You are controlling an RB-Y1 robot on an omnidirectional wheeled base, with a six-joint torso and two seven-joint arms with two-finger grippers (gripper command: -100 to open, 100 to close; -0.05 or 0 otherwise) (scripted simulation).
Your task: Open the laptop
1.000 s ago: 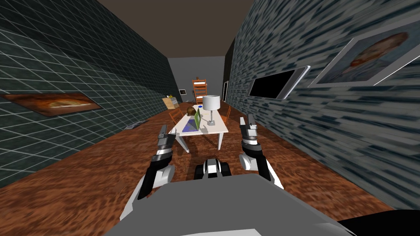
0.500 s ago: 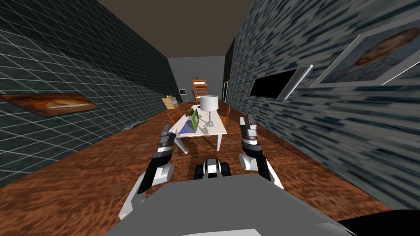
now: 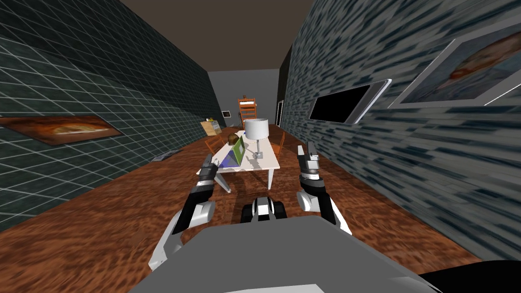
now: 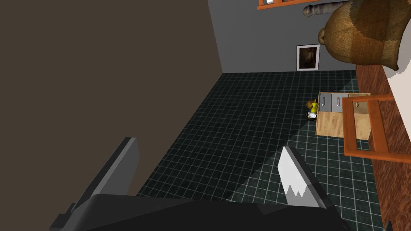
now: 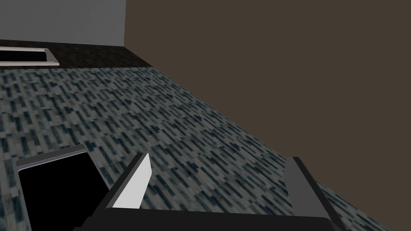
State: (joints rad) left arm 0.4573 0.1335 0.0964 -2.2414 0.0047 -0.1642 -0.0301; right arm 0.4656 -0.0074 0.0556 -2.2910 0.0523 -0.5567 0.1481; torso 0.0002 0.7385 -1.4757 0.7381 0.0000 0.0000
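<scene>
Sitting on the left part of a white table (image 3: pixel 265 162) a little way ahead is the laptop (image 3: pixel 235 151), with its green lid tipped up at an angle over a bluish base. Right beside it stands a lamp (image 3: pixel 257 129) with a white shade, and a brown rounded lump (image 3: pixel 234 138) sits just behind the laptop. There's an orange chair (image 4: pixel 363 128) at the table's left side and a wooden drawer cabinet (image 4: pixel 337 114) against the tiled wall past it. Left gripper (image 3: pixel 208 159) is raised near the table's front left corner, fingers (image 4: pixel 295 178) spread wide with nothing between them. Right gripper (image 3: pixel 308 151) is held up off to the right of the table, also spread wide and holding nothing.
</scene>
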